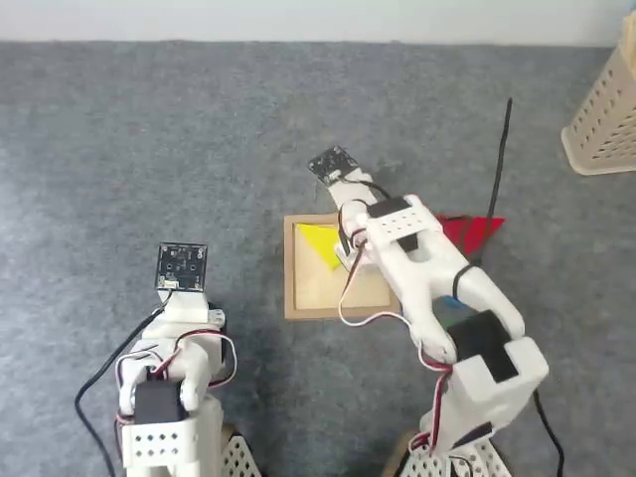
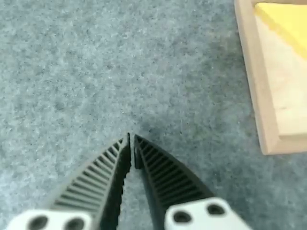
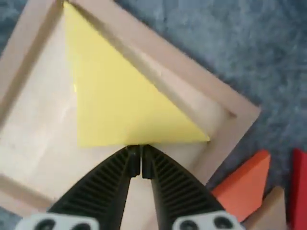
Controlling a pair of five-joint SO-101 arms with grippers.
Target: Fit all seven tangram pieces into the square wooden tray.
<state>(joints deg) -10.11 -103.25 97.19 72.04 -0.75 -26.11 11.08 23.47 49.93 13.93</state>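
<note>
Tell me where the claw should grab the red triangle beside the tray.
Probably straight from above. The red triangle lies flat on the carpet, so pinch its side edges near the pointed tip facing away from the tray, where it narrows.

Cut-off pieces
Beside the jaws of the right gripper [image 3: 141, 149], past the tray [image 3: 240, 120] wall, the orange piece [image 3: 244, 184] and red piece [image 3: 300, 184] run off-frame

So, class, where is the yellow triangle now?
The yellow triangle lies in the far left corner of the wooden tray, high view, by the right gripper.
</note>
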